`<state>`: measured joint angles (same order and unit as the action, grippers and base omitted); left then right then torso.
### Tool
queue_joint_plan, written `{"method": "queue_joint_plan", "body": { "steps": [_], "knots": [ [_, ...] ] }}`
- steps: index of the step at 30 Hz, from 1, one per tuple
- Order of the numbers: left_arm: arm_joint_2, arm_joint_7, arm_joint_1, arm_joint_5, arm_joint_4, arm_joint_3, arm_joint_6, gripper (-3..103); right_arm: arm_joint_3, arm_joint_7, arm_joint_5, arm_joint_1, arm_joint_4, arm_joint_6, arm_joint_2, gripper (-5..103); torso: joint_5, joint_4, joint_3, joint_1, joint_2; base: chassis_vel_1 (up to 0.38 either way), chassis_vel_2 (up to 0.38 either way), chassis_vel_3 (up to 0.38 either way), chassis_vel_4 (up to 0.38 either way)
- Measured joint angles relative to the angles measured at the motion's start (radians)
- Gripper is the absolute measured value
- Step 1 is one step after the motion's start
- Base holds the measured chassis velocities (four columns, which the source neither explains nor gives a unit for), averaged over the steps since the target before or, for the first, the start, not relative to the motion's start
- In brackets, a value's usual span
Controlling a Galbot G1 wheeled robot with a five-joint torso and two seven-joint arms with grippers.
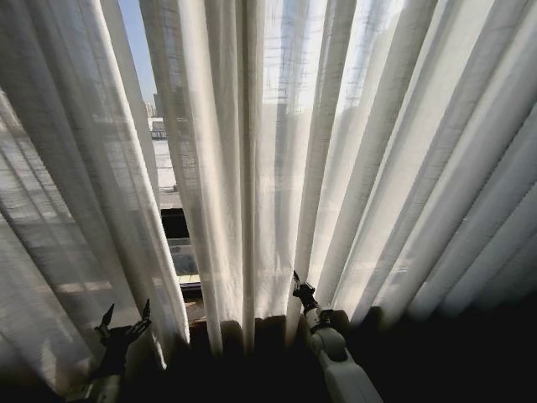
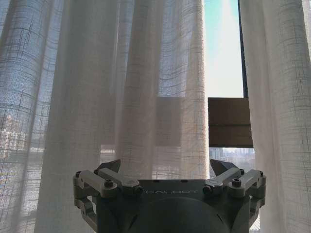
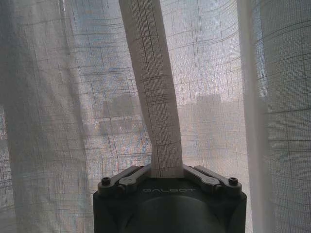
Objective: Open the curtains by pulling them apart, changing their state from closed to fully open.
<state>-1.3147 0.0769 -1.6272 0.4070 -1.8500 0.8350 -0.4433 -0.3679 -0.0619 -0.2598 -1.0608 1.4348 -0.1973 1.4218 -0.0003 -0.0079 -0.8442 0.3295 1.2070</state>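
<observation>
A: We've got the curtains, two tall sheer white pleated fabric panels: left panel (image 1: 75,185), right panel (image 1: 352,151). A narrow gap between them already shows sky and buildings, so we'd judge the task barely begun.

B: Right pincer (image 3: 166,171)? In the right wrist view we see it clamped on one pleat (image 3: 155,97) of the right panel, the fold rising straight out from between its closed fingers. In the head view it sits well above that panel's hem (image 1: 299,288).

A: Left pincer (image 2: 165,170) is spread wide, holding nothing. It hovers just in front of the left panel's folds, low at the left of the head view (image 1: 124,319).

B: Risks. We think the right one holds only a single thin fold, so a sideways pull could let the slick sheer cloth slip out, or drag that one pleat while the rest of the panel stays put.

A: And it grips well below the top, so the top may lag and the panel only bows out. The left side has no grip yet; if it closes short of the fabric it catches air.

B: Also the dark window frame bar (image 2: 241,48) sits behind the gap; we'd watch that a finger doesn't snag it through the cloth.
</observation>
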Motion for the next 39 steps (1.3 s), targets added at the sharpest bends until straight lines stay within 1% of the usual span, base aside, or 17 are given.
{"method": "queue_joint_plan", "body": {
  "steps": [4,11,21,26,29,39],
  "knots": [
    [0.000,0.000,0.000,0.000,0.000,0.000,0.000,100,0.002,-0.004,-0.001,0.001,-0.004,0.000,0.002,0,0.0001,-0.0003,0.000,0.000,0.000,-0.213,-0.277,0.240,0.210],
    [0.000,0.000,0.000,0.000,0.000,0.000,0.000,100,0.005,-0.016,-0.001,0.005,-0.007,0.001,0.003,0,0.0001,-0.0001,0.000,0.000,0.000,-0.270,-0.285,0.294,0.304],
    [0.000,0.000,0.000,0.000,0.000,0.000,0.000,100,0.003,-0.042,-0.002,0.004,-0.012,0.000,0.002,0,0.0003,-0.0002,0.000,0.000,0.000,-0.357,-0.342,0.347,0.352],
    [0.000,0.000,0.000,0.000,0.000,0.000,0.000,100,0.004,-0.046,-0.003,0.010,-0.017,0.001,0.003,0,-0.0002,0.0000,0.000,0.000,0.000,-0.379,-0.361,0.368,0.361],
    [0.000,0.000,0.000,0.000,0.000,0.000,0.000,100,0.003,-0.049,-0.003,0.012,-0.021,0.001,0.004,0,0.0003,-0.0002,0.000,0.000,0.000,-0.339,-0.339,0.325,0.351],
    [0.000,0.000,0.000,0.000,0.000,0.000,0.000,100,0.001,-0.061,-0.005,0.011,-0.025,0.001,0.006,0,0.0001,-0.0003,0.000,0.000,0.000,-0.355,-0.343,0.351,0.347]
  ]
}}
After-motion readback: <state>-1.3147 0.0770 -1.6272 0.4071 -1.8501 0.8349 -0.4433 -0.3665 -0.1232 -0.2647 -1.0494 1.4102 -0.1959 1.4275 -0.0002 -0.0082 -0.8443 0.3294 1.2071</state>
